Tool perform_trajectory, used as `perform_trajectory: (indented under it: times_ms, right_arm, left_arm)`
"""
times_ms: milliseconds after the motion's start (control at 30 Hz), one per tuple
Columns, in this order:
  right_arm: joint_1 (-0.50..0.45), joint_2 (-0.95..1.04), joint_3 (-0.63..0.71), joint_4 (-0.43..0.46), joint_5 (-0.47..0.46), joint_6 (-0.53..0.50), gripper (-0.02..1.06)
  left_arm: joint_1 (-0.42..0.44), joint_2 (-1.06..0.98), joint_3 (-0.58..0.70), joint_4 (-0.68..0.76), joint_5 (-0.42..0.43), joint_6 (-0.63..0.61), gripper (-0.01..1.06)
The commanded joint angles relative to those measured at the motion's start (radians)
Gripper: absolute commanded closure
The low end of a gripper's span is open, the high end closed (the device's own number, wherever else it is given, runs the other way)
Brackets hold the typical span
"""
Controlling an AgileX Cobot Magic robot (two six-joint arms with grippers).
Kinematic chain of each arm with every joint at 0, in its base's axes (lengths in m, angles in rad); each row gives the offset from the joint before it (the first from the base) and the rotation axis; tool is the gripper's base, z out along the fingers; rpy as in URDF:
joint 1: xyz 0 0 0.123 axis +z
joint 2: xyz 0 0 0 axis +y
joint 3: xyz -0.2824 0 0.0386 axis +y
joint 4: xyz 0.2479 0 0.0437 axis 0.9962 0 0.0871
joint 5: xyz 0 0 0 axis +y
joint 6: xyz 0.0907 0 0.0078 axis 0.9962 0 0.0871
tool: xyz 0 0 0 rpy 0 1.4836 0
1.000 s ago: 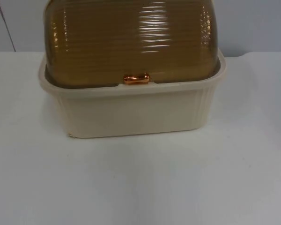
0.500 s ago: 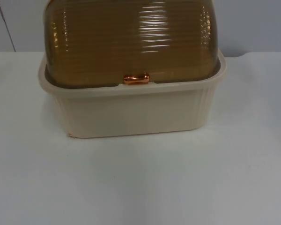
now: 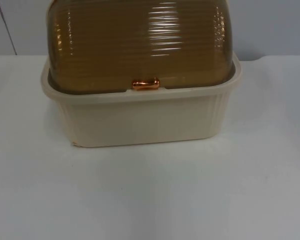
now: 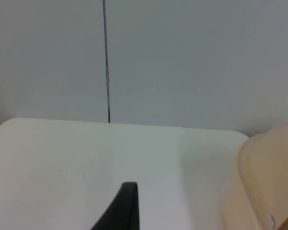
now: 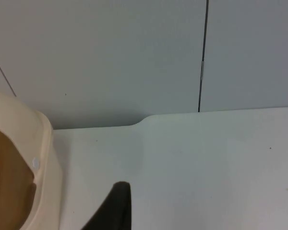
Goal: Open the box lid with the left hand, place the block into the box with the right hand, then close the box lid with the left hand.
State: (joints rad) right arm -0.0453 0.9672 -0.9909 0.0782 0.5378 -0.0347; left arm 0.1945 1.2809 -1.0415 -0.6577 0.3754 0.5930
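Note:
A cream plastic box [image 3: 140, 120] stands at the back middle of the white table. Its ribbed amber lid [image 3: 140, 45] is down over it, and a small copper handle [image 3: 145, 83] sits at the lid's front edge. My left gripper [image 4: 126, 207] hangs over bare table to the left of the box, whose cream corner [image 4: 266, 182] is close beside it. My right gripper [image 5: 117, 207] is on the box's other side, open and with nothing in it, near the cream rim [image 5: 45, 158] and amber lid [image 5: 5, 182].
The grey partition wall [image 3: 270, 25] rises right behind the box. White table top [image 3: 150, 195] stretches in front of the box and to both sides of it. The table's back edge [image 5: 221, 112] meets the wall.

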Motion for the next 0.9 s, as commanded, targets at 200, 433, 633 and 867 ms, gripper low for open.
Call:
perform_trajectory:
  times_ms: [200, 433, 633, 867]
  right_arm:
    - [0.0, -0.008, 0.004, 0.002, -0.039, 0.004, 0.0]
    - [0.0, -0.015, 0.004, 0.055, -0.017, 0.004, 0.0]
    - [0.01, -0.113, 0.004, 0.025, 0.016, -0.04, 0.0]
    - [0.01, -0.408, -0.006, 0.021, 0.025, -0.18, 0.0]
  left_arm:
    - [0.004, -0.039, -0.01, -0.072, 0.001, 0.0, 0.0]
    - [0.004, -0.06, -0.01, 0.022, 0.198, 0.004, 0.0]
    - [0.004, -0.27, 0.013, 0.072, 0.143, 0.004, 0.0]
    - [-0.003, -0.591, 0.013, 0.202, 0.228, -0.085, 0.0]
